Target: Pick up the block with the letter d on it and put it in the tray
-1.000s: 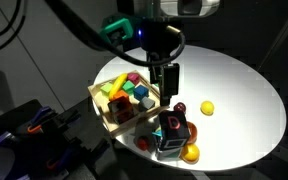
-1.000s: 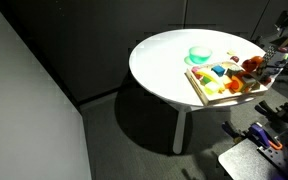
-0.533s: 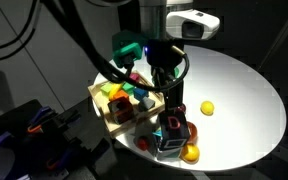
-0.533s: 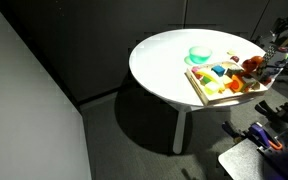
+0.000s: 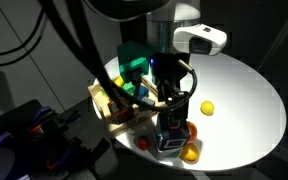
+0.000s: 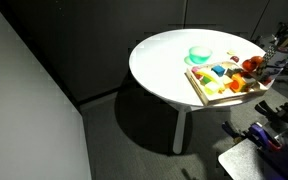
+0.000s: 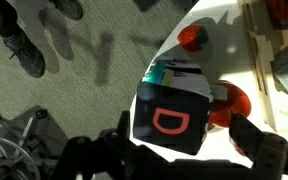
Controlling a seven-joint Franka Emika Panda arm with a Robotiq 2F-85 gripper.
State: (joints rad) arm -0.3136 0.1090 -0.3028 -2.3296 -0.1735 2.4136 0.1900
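While hovering above the block with the letter d (image 7: pixel 172 122) with jaws spread, pinching nothing. Sits on the desk (image 7: pixel 222 28) near its edge, orange ball (image 7: pixel 230 106) just beside, outside the tray (image 7: pixel 256 62). Probably light, rigid, smooth-faced; best squeezed on two opposite flat sides, centred, squarely, to avoid twisting out.

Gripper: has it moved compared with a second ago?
Yes. In an exterior view the gripper has lowered past the tray edge toward the block with the letter d.
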